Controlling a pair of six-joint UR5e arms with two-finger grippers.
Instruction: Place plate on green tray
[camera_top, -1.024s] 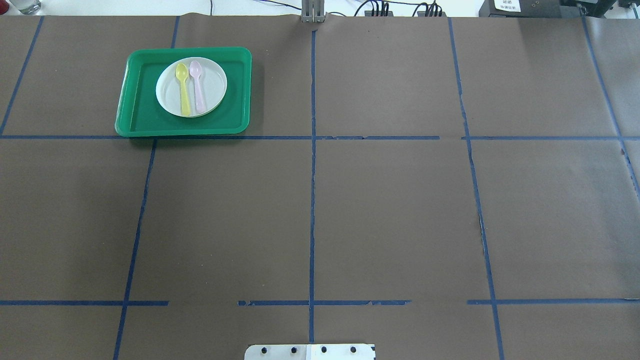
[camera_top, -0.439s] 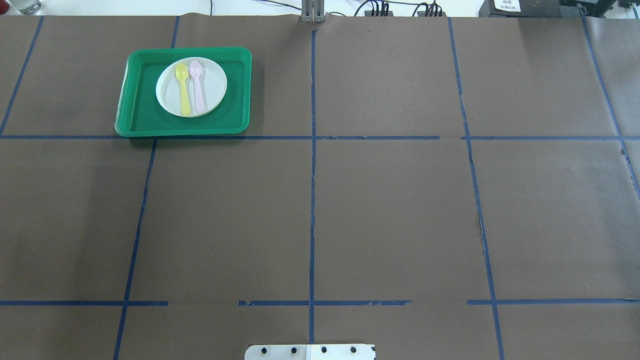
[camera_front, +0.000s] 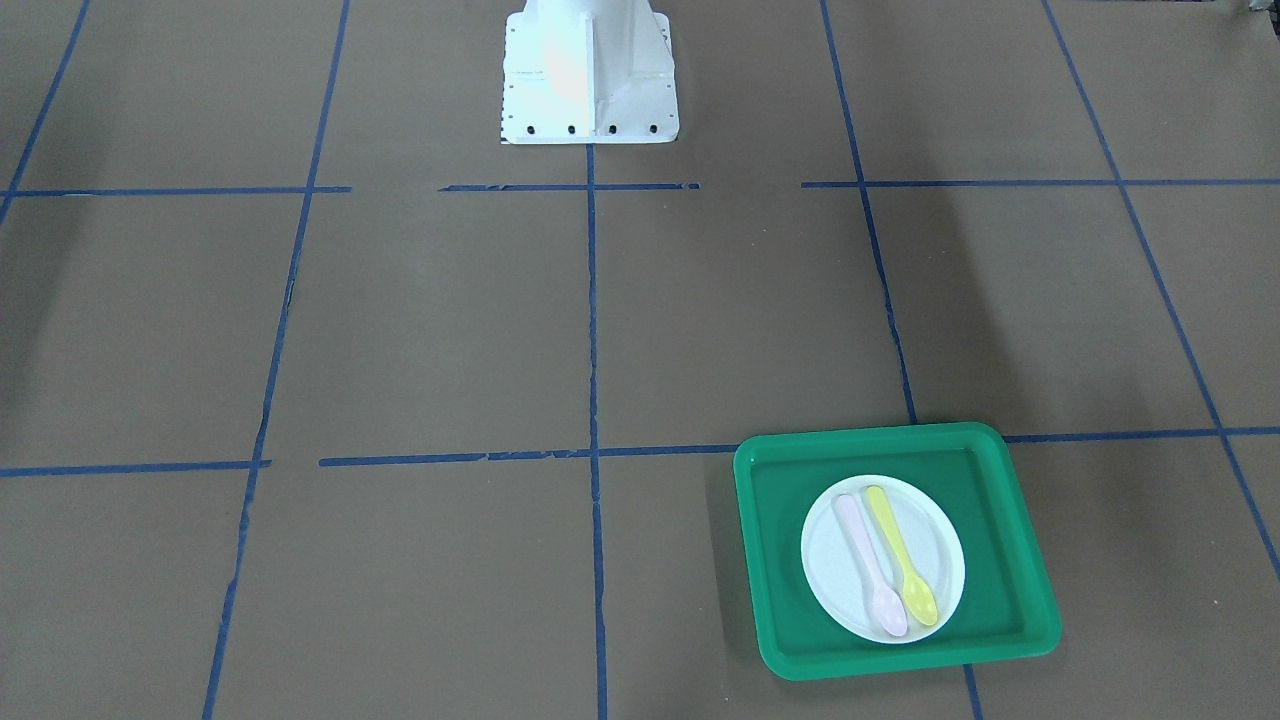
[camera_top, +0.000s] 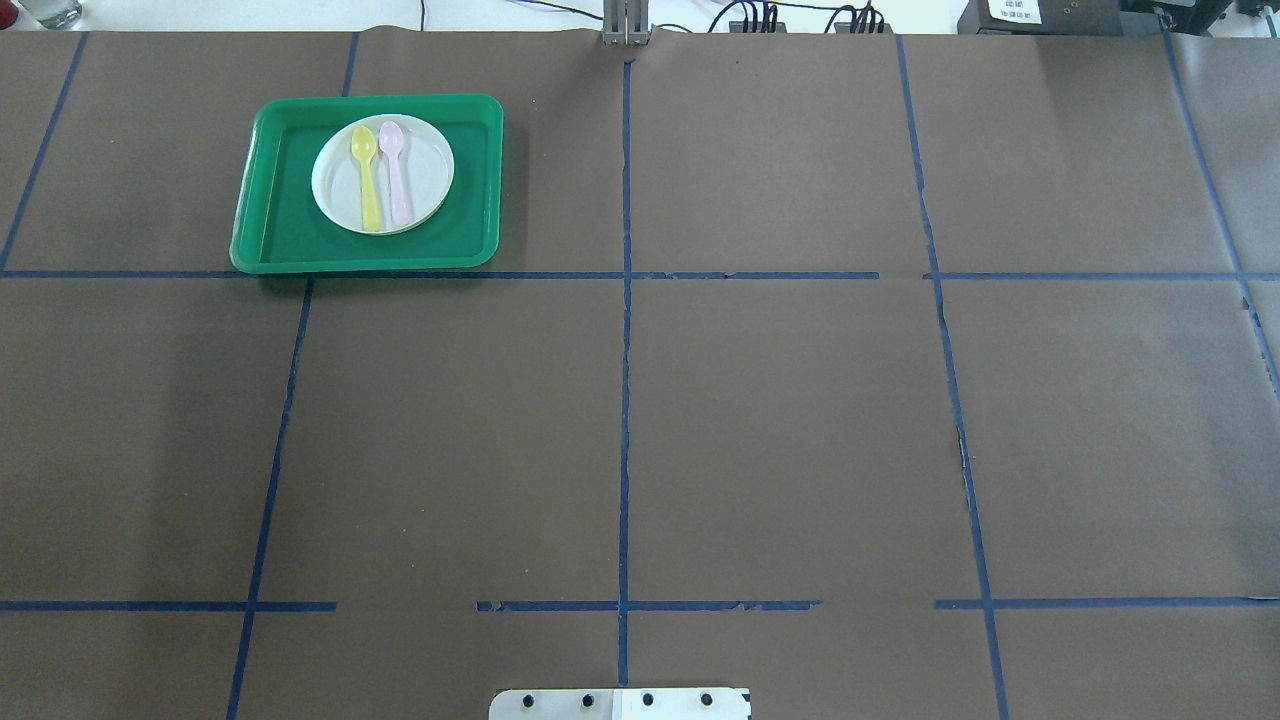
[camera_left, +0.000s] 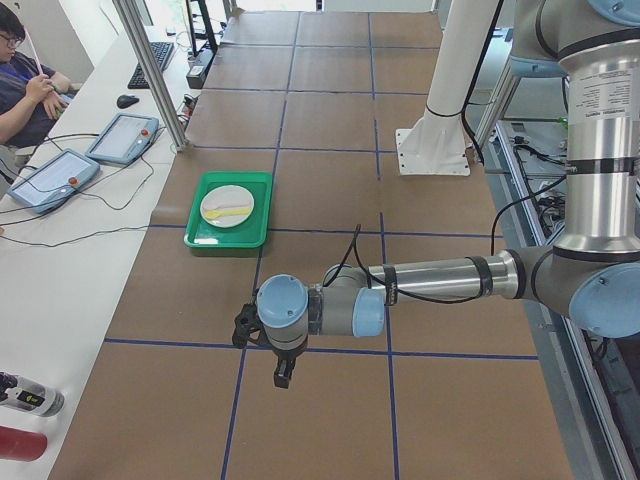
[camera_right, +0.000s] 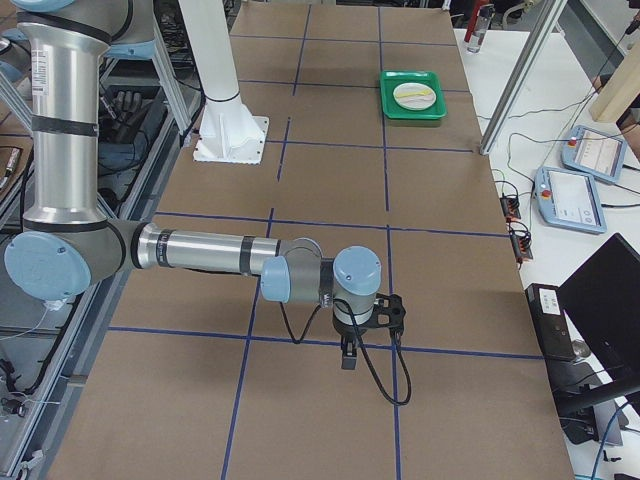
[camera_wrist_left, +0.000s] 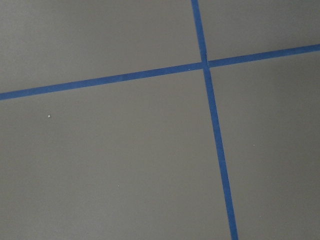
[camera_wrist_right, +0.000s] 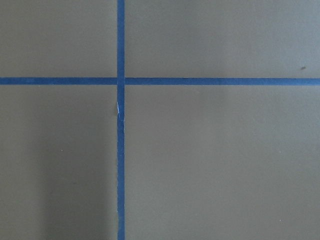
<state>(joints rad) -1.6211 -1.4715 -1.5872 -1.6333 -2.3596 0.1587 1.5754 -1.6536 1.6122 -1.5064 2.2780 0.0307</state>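
The small white plate (camera_top: 428, 165) lies inside the green tray (camera_top: 365, 264) at the far left of the table. A yellow spoon (camera_top: 368, 185) and a pink spoon (camera_top: 397, 180) lie side by side on it. The front view shows the plate (camera_front: 825, 560) in the tray (camera_front: 900, 662) at lower right. Neither gripper shows in the overhead or front views. My left gripper (camera_left: 282, 378) hangs well above bare table at the robot's left end, far from the tray (camera_left: 228, 240). My right gripper (camera_right: 347, 360) hangs over the opposite end. I cannot tell whether either is open or shut.
The white robot base (camera_front: 588, 70) stands at the table's near middle edge. Blue tape lines grid the brown table. An operator (camera_left: 20, 80) sits at a side desk with teach pendants (camera_left: 120, 138). A metal post (camera_left: 150, 70) stands near the tray.
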